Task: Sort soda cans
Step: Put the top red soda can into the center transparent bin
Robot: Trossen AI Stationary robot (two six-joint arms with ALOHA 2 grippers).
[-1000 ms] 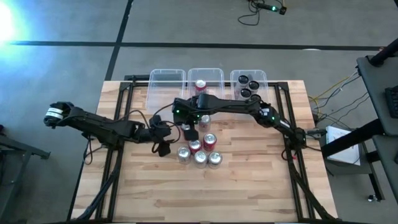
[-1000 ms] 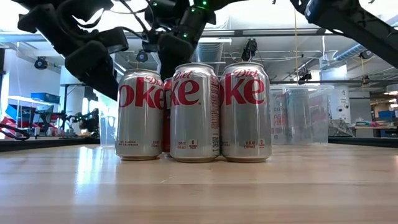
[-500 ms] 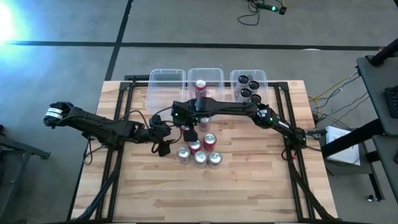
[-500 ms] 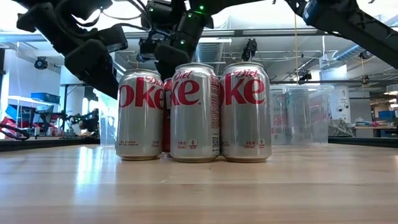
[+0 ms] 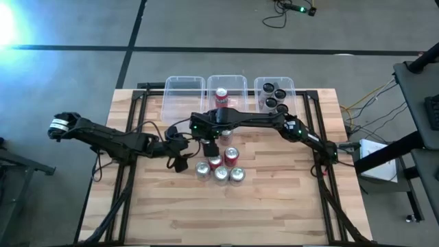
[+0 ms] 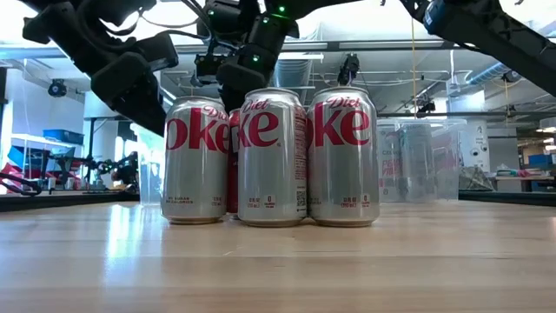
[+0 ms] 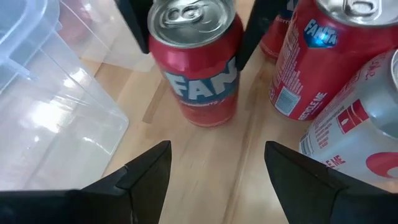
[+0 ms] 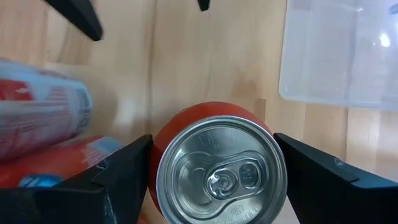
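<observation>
Near the middle of the wooden table (image 5: 274, 206), the right gripper (image 8: 211, 163) stands over an upright red can (image 8: 216, 173), its two dark fingers (image 8: 118, 180) spread apart on either side of the can's body. Whether they press on the can cannot be told. The left wrist view shows the same red can (image 7: 199, 59) between those fingers, with a second red can (image 7: 320, 59) just beside it and a silver can (image 7: 357, 134) nearer the camera.

The left gripper (image 7: 214, 174) hangs just left of the cluster, its fingers spread wide with nothing between them.

Three silver cans (image 6: 269, 156) stand side by side, touching, in a row on the near side of the group (image 5: 219, 171), red cans right behind them.

At the far edge of the table sit three clear plastic bins. The left bin (image 5: 184, 92) holds no cans, the middle bin (image 5: 236, 84) holds one red can (image 5: 221, 96), and the right bin (image 5: 289, 86) holds black cans (image 5: 273, 96).
</observation>
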